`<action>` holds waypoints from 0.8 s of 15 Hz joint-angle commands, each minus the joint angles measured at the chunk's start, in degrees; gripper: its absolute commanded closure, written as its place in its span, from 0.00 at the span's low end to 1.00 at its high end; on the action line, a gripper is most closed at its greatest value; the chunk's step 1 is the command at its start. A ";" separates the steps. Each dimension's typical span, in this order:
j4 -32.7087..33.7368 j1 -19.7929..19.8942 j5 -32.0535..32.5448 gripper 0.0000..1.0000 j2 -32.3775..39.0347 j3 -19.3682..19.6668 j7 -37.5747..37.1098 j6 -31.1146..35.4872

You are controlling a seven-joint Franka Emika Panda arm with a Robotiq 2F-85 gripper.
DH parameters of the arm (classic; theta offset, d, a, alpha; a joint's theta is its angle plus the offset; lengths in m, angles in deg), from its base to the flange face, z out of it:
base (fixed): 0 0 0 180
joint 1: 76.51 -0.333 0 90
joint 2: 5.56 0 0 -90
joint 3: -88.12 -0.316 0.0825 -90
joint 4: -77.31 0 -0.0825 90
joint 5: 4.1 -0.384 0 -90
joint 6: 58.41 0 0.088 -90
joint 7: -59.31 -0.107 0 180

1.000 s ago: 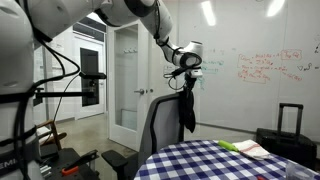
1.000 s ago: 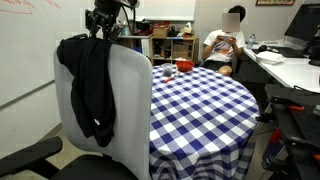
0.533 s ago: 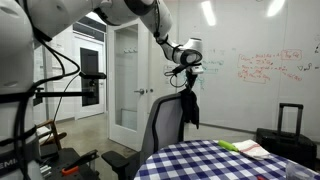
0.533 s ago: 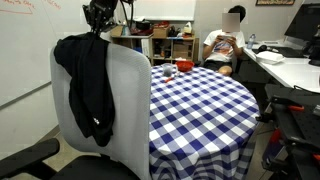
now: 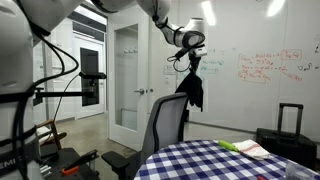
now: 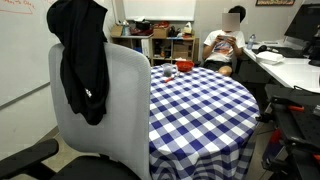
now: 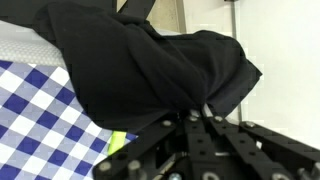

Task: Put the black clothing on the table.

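Observation:
The black clothing (image 5: pixel 192 88) hangs limp from my gripper (image 5: pixel 188 42), which is shut on its top edge, just above the office chair (image 5: pixel 165 125), with its lower part still against the chair back. In an exterior view the black clothing (image 6: pixel 82 55) dangles in front of the chair back (image 6: pixel 120 110), and the gripper is above the frame. In the wrist view the gripper (image 7: pixel 200 113) pinches a fold of the black clothing (image 7: pixel 140 65), which fills about a third of the picture. The table (image 6: pixel 200 100) with its blue-and-white checkered cloth stands just beyond the chair, and the same table (image 5: pixel 215 160) shows low in an exterior view.
A person (image 6: pixel 225 45) sits behind the table near shelves. A black suitcase (image 5: pixel 285 135) stands by the whiteboard wall. A folded towel and a green item (image 5: pixel 240 147) lie on the table, and a red object (image 6: pixel 168 70) sits at its far edge.
The gripper has shut on the clothing and risen. The garment, draped on the chair back before, has lifted, but its lower part still hangs against the chair back.

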 commanded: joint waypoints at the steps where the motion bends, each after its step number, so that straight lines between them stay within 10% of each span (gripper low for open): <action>1: -3.13 2.39 -1.56 0.99 -6.64 -0.81 1.95 -1.88; 12: -14.58 8.59 -3.88 0.99 -25.16 5.22 -0.39 2.79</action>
